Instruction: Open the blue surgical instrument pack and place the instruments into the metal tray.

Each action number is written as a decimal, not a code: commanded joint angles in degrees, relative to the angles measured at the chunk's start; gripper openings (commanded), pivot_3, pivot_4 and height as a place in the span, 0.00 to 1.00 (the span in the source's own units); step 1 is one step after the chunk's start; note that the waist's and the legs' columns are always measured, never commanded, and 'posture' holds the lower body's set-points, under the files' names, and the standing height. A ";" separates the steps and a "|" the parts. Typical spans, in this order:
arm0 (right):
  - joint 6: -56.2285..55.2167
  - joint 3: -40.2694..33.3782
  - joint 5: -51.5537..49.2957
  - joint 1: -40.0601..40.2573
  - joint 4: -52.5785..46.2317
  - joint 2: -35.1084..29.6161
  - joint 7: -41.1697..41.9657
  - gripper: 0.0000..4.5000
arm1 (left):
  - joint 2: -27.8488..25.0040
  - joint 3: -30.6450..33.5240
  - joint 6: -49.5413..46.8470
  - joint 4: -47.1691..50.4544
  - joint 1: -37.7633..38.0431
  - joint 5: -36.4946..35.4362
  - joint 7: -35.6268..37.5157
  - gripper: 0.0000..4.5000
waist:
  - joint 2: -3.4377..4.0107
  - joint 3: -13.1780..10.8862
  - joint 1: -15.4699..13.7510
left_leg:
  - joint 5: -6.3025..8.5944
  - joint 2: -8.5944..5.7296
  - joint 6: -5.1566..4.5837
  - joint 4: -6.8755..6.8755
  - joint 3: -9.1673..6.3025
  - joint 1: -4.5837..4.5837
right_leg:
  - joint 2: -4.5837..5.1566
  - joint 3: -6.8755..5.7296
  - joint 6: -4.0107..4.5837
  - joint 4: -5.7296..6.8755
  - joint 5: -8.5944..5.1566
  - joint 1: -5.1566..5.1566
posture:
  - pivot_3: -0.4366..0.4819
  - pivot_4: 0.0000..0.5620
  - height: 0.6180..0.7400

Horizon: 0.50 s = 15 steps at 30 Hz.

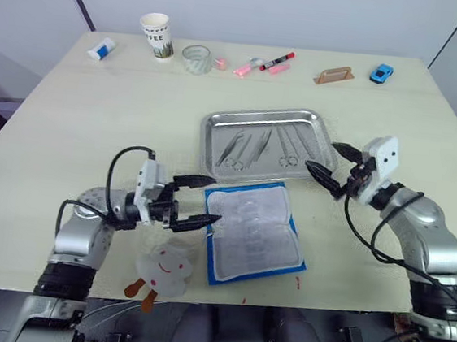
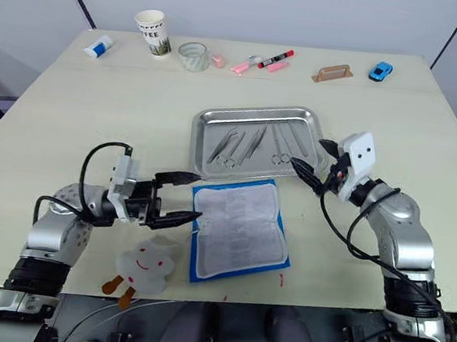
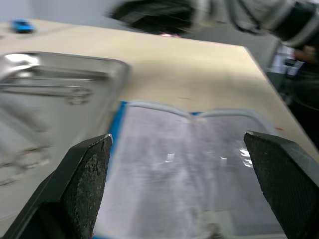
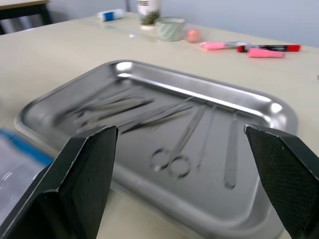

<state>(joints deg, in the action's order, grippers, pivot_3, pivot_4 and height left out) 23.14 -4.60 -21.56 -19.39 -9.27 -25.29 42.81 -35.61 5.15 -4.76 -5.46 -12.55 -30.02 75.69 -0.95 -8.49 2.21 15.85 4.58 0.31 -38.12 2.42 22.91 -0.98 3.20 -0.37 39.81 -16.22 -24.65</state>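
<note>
The blue surgical instrument pack lies unfolded flat on the table, pale lining up, just in front of the metal tray. Several slim silver instruments lie inside the tray, among them scissors. My left gripper stands open at the pack's left edge with nothing between its fingers. At the tray's right front corner my right gripper is open too and empty, pointing toward the tray.
A white plush toy lies near the front edge, left of the pack. Along the far edge stand a paper cup, a glass, pink and red markers, a brown block, a blue toy car and a small white tube.
</note>
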 commanded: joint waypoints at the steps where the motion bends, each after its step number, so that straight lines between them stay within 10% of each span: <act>1: -4.70 -4.73 -2.86 5.65 -2.74 -2.84 4.13 0.99 | -3.47 6.46 0.12 0.16 2.77 -0.84 -2.00 1.00 | -0.05 -0.03 -0.01 | 0.00 0.00 0.00 0.00 0.00 0.00 | 0.00 0.00 0.00 -0.01 0.00 0.00 | 0.48 0.27 0.88; 15: -9.68 -18.14 -11.36 29.06 1.53 -11.75 19.64 0.99 | -8.46 20.28 1.21 1.72 21.33 1.13 -8.34 1.00 | -0.29 -0.33 -0.42 | 0.00 0.00 0.01 -0.09 0.14 -0.11 | 0.09 0.08 -0.11 -0.02 0.05 0.10 | 0.48 0.27 0.88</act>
<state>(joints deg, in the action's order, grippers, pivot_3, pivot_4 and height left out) 15.64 -19.80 -31.67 8.89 -6.93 -36.04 61.09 -43.32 22.77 -4.62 -5.60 8.27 -29.15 68.79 -1.23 -8.82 1.80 15.85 4.57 0.32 -38.22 2.57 22.79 -0.88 3.28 -0.48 39.79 -16.16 -24.55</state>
